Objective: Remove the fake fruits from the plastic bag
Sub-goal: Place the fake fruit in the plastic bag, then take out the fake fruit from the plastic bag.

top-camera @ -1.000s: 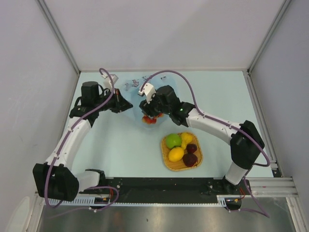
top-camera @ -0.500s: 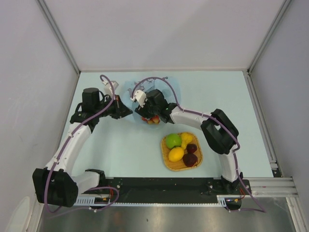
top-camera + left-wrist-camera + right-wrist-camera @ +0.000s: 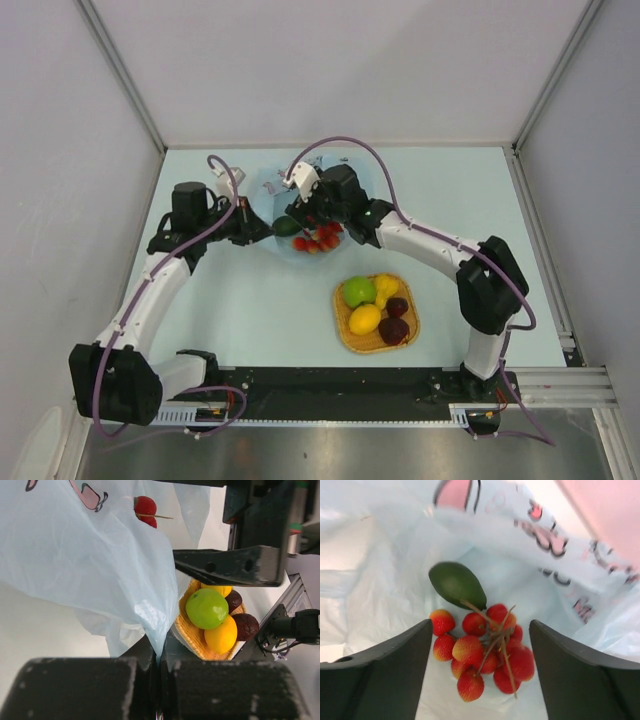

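Observation:
The light-blue plastic bag [image 3: 262, 190] lies at the table's far middle. My left gripper [image 3: 262, 231] is shut on the bag's edge [image 3: 150, 615] and holds it up. My right gripper [image 3: 312, 222] is open, its fingers [image 3: 385, 670] on either side of a bunch of small red fruits [image 3: 485, 652] lying on the bag. A dark green oval fruit [image 3: 457, 585] lies just beyond the bunch; both show from above [image 3: 287, 226]. In the orange woven tray [image 3: 345, 322] sit a green round fruit [image 3: 359, 291], a yellow lemon [image 3: 365, 318], a yellow pear-like fruit [image 3: 386, 286] and two dark red fruits [image 3: 394, 330].
The tray stands at the near right of the bag, also in the left wrist view [image 3: 192, 640]. White walls enclose the table on three sides. A black rail [image 3: 330, 382] runs along the near edge.
My right gripper has moved a little and is still over the bag mouth. The dark green oval fruit and the red bunch now lie uncovered. The left gripper keeps holding the bag.

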`<move>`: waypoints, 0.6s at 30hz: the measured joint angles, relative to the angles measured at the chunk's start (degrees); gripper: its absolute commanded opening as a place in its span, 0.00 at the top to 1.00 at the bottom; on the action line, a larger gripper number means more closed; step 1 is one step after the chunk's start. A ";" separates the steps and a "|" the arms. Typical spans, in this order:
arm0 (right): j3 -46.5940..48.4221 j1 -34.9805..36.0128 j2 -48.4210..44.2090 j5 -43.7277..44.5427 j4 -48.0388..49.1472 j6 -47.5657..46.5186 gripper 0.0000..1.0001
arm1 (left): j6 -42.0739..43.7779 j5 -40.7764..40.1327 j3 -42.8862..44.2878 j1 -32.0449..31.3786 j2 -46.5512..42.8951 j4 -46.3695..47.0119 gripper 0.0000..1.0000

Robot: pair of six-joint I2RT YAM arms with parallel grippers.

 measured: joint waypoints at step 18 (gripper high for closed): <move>17.22 1.33 24.44 -4.79 -1.29 -6.84 0.04 | -3.89 -1.90 -1.27 7.43 -0.09 -0.07 1.00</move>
